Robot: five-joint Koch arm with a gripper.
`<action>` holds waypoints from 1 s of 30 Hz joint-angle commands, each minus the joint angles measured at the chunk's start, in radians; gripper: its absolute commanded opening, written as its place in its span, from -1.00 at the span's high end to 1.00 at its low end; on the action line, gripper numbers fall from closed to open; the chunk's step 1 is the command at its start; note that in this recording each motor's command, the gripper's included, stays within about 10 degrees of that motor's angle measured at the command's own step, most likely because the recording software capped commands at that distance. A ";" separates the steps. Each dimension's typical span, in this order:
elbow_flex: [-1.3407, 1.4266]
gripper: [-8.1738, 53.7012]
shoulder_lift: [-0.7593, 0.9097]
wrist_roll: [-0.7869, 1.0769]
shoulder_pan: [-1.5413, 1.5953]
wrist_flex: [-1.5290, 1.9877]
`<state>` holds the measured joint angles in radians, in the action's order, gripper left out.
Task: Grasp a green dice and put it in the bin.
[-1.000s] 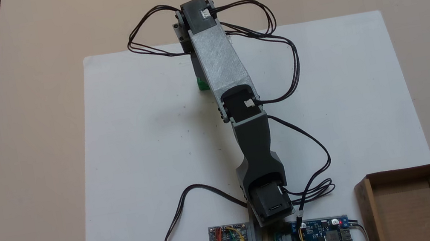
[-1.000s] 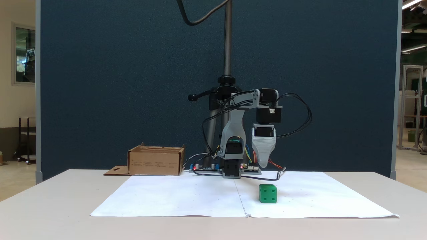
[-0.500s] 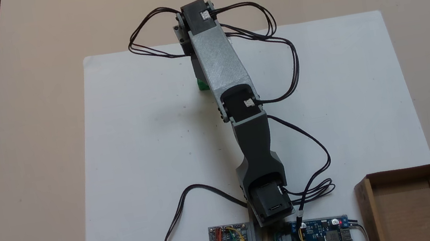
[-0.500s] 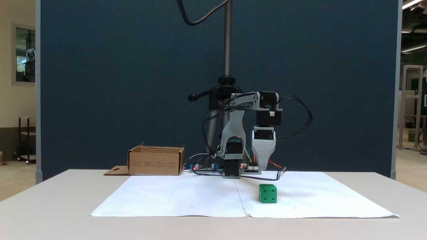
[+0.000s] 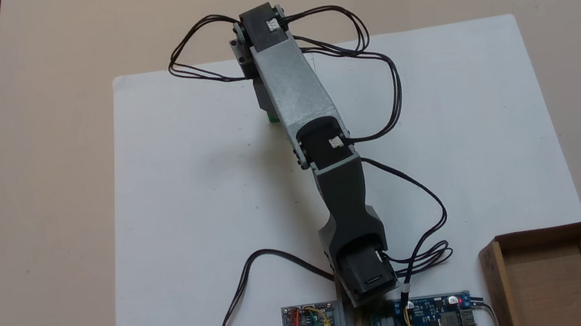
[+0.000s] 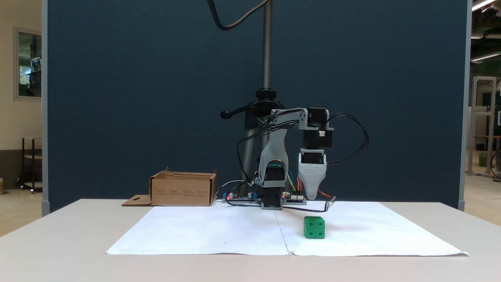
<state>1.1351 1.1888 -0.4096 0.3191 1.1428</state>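
Green dice (image 6: 314, 227) sits on white paper (image 6: 219, 235), lower centre-right; we see the gripper (image 6: 312, 194) hanging above it, grip state unclear. Bin (image 6: 183, 188) mid-left on the table (image 6: 58, 250).

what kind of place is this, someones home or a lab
Most likely a lab or workshop, not a home. A blue partition panel stands behind the table, bare circuit boards sit at the arm's base, and ceiling strip lights and metal frames show beyond.
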 commanded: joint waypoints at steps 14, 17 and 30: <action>0.023 -0.72 0.058 -0.100 0.015 -0.077; 0.044 -0.72 0.058 -0.100 0.011 -0.101; 0.120 -0.70 0.046 -0.100 0.009 -0.212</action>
<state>1.2594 1.1873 -0.4464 0.3145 0.9649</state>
